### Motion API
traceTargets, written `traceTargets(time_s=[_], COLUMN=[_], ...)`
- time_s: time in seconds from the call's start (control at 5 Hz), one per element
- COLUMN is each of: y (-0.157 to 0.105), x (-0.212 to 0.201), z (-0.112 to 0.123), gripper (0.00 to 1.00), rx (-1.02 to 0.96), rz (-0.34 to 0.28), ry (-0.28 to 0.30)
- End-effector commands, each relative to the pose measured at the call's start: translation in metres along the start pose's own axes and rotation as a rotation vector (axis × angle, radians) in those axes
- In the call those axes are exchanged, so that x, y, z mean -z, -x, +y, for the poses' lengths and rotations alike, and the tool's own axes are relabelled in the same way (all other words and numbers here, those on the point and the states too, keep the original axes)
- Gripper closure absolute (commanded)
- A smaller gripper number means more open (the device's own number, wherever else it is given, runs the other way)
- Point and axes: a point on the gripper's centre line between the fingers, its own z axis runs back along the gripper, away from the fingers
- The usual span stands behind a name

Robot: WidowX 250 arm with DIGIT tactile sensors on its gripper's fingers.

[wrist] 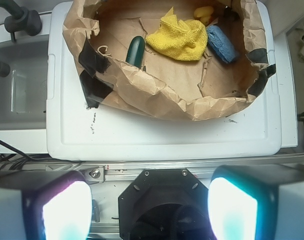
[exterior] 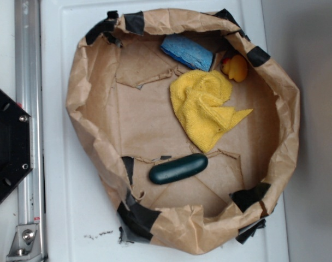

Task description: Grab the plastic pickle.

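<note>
The plastic pickle [exterior: 178,168], dark green and glossy, lies on the floor of a brown paper nest [exterior: 89,109], near its lower wall. The wrist view shows the pickle [wrist: 135,50] at the upper left, partly behind the crumpled paper wall [wrist: 157,90]. My gripper [wrist: 149,210] is open, its two fingers wide apart at the bottom corners, with nothing between them. It hangs over the black robot base [wrist: 162,200], well back from the nest and the pickle. The exterior view holds no part of the gripper.
Inside the nest lie a yellow cloth [exterior: 207,106], a blue sponge [exterior: 188,52] and a small yellow duck [exterior: 235,67]. The nest sits on a white lid [wrist: 162,135]. A metal rail [exterior: 29,125] and the black base [exterior: 7,144] lie left.
</note>
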Motion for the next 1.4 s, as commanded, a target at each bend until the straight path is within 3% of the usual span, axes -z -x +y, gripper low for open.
traceTargets(time_s=[0.0, 0.2, 0.6, 0.8, 1.0, 1.2], y=[0.000, -0.047, -0.113, -0.122, -0.125, -0.126], x=[0.000, 0.053, 0.108, 0.126, 0.156, 0.170], z=[0.000, 0.031, 0.057, 0.047, 0.026, -0.009], gripper=[0.00, 0.00, 0.00, 0.00, 0.00, 0.00], rx=[0.000, -0.032, -0.155, -0.176, -0.198, -0.138], rz=[0.000, 0.009, -0.109, -0.095, -0.035, -0.008], ry=[0.000, -0.027, 0.139, 0.155, 0.194, 0.240])
